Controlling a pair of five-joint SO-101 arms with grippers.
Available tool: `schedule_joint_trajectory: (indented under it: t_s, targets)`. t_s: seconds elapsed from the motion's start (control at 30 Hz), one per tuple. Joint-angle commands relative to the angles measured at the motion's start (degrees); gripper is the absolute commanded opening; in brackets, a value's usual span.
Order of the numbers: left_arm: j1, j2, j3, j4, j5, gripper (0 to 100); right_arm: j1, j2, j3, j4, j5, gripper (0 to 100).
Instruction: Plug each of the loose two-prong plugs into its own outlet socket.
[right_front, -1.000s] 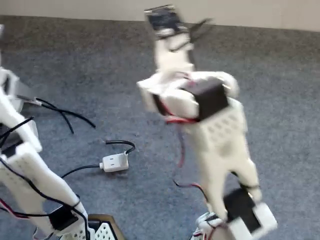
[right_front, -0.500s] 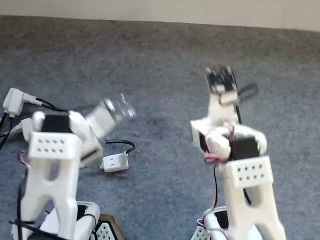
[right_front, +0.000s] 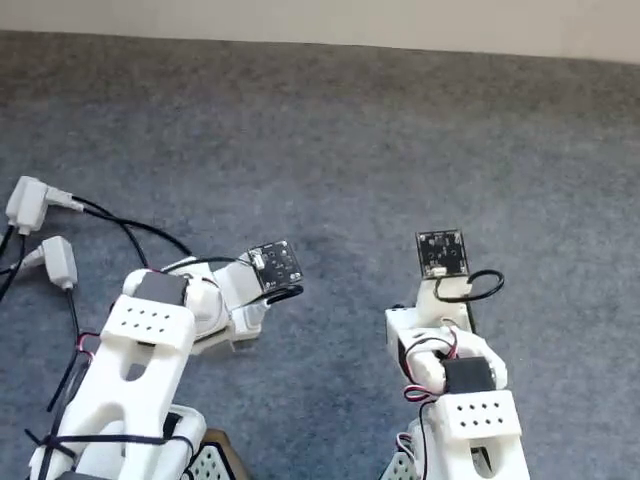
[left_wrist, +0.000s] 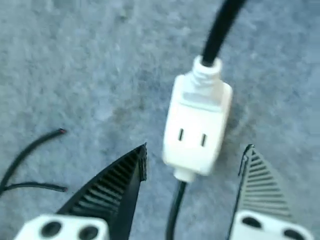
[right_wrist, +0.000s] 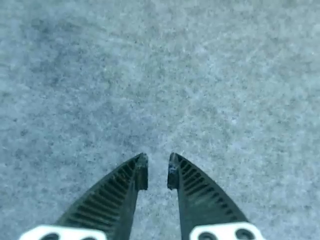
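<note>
Both arms have folded down low: left claw (left_wrist: 195, 149) spread, straddling the white outlet socket (left_wrist: 197, 125) at the high view's lower left; right claw (right_wrist: 157, 165) nearly pressed together over bare carpet (right_wrist: 215, 75); plugs in their sockets far left.

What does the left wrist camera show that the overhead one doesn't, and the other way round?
Left wrist view: the white two-slot outlet socket on its black cord, between the tips of the open left gripper. High view: two white outlet sockets with plugs in them at the left edge, plus the white left arm and right arm. Both: the grey carpet.
</note>
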Motion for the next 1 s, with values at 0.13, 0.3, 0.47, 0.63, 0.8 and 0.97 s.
schedule_joint_trajectory:
  t_s: [0.13,0.3,0.47,0.63,0.8,0.97]
  targets:
    - [-1.45,-1.01,9.19,-17.05,-0.53,31,-1.71,-1.1,-0.31,-1.19,0.79,7.3]
    - [-1.36,-1.01,11.3,-18.9,-0.53,20,-1.71,-1.1,-0.31,-1.19,0.79,7.3]
    - [-3.74,-1.1,7.34,-17.49,-0.44,1,-1.71,-1.1,-0.31,-1.19,0.79,7.3]
    - [-14.29,-1.01,-1.27,-17.05,2.55,2,-1.8,-1.1,-0.31,-1.27,0.79,7.3]
    - [-24.31,6.99,-14.02,-17.05,6.77,2,-1.8,-1.1,-0.31,-1.27,0.7,7.3]
    - [-31.96,29.93,-32.13,-16.88,9.23,2,-1.8,-1.36,0.92,-1.27,0.88,7.3]
